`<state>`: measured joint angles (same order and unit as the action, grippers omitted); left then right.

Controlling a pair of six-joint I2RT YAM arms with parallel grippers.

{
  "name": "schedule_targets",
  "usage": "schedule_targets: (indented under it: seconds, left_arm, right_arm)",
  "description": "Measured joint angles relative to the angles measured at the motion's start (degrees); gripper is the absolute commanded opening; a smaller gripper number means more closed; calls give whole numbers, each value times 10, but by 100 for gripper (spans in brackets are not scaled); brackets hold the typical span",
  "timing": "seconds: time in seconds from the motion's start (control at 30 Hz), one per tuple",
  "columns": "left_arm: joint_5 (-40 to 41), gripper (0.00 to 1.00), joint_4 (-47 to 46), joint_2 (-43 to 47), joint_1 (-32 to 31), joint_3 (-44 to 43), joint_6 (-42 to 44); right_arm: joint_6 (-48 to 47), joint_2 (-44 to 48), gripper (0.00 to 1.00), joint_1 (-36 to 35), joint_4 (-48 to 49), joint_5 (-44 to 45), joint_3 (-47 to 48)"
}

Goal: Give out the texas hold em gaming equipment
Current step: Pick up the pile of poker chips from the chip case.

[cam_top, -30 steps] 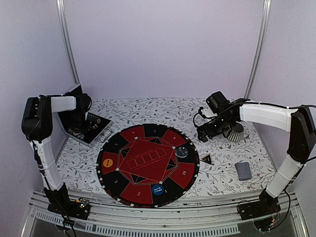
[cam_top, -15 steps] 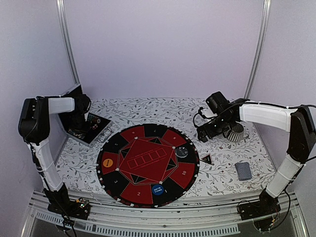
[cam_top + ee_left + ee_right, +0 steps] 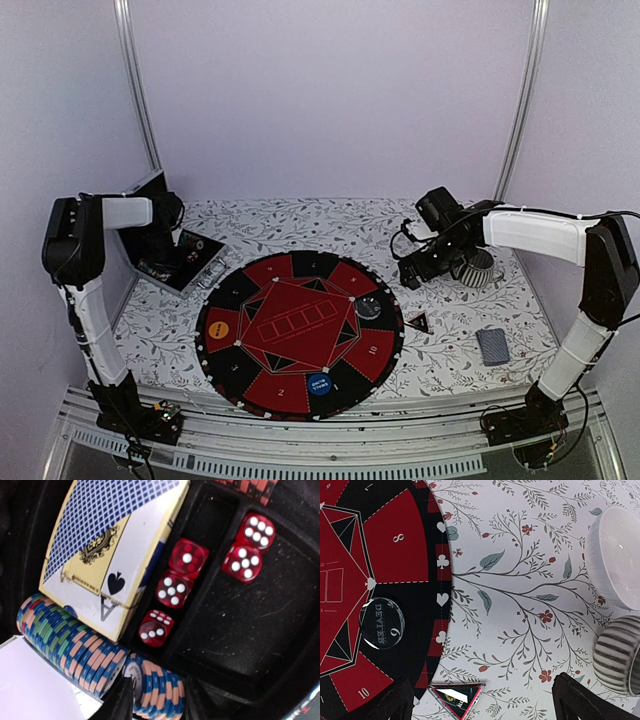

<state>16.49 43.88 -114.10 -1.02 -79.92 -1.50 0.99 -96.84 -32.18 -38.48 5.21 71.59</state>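
Observation:
In the left wrist view an open black case (image 3: pixel 250 630) holds a blue-backed card box (image 3: pixel 107 545), several red dice (image 3: pixel 172 587) and rows of blue-and-peach poker chips (image 3: pixel 65 640). My left gripper (image 3: pixel 160 702) is closing on a short stack of those chips (image 3: pixel 157 690), one finger at each end. My right gripper (image 3: pixel 487 700) hangs open over the tablecloth, just above the black-red triangle marker (image 3: pixel 457 697) beside the round mat (image 3: pixel 300 330). An orange button (image 3: pixel 219 327), a blue button (image 3: pixel 319 383) and a clear dealer disc (image 3: pixel 381 622) lie on the mat. A card deck (image 3: pixel 492 345) lies at the right.
A white bowl (image 3: pixel 615 555) and a ribbed grey cup (image 3: pixel 620 655) stand right of my right gripper, near the back right of the table. The case (image 3: pixel 185 258) sits at the back left with its lid raised against the wall.
The left arm's shoulder and elbow shifted slightly while its gripper stayed in the case. The right arm and everything on the table kept their places.

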Motion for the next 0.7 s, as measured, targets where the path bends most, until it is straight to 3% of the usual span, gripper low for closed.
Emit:
schedule_targets:
  seconds: [0.17, 0.43, 0.5, 0.57, 0.7]
  left_arm:
    - [-10, 36, 2, 0, 7, -2, 0]
    - [23, 26, 7, -3, 9, -4, -5]
    - [26, 20, 10, -4, 9, -5, -5]
    - [24, 2, 16, -4, 9, -8, -6]
    - [20, 0, 30, -2, 9, -18, -11]
  right_arm:
    - [-9, 0, 99, 0, 0, 0, 0]
    - [-17, 0, 99, 0, 0, 0, 0]
    - [-18, 0, 99, 0, 0, 0, 0]
    - [-19, 0, 99, 0, 0, 0, 0]
    - [-19, 0, 99, 0, 0, 0, 0]
